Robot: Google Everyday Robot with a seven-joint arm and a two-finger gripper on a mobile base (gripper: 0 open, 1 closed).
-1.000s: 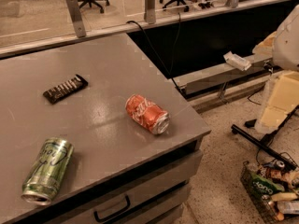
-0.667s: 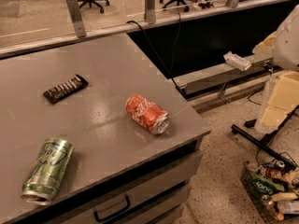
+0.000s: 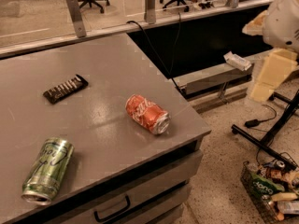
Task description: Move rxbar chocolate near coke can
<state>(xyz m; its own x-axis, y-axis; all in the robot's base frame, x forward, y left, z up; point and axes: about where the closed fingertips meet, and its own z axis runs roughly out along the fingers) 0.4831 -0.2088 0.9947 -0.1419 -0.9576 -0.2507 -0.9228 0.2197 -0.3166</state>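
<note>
The rxbar chocolate [image 3: 65,88] is a flat black bar with white stripes, lying on the grey table [image 3: 93,59] at the left middle. The coke can [image 3: 146,114] is red-orange and lies on its side near the table's right front corner, its silver end facing front right. The bar and the can lie apart, with bare tabletop between them. My open white and cream gripper shows at the right edge, off the table.
A green can [image 3: 48,170] lies on its side at the table's front left. Drawers [image 3: 140,195] sit under the front edge. A basket of snacks [image 3: 271,190] stands on the floor at right, beside a black stand leg [image 3: 266,141].
</note>
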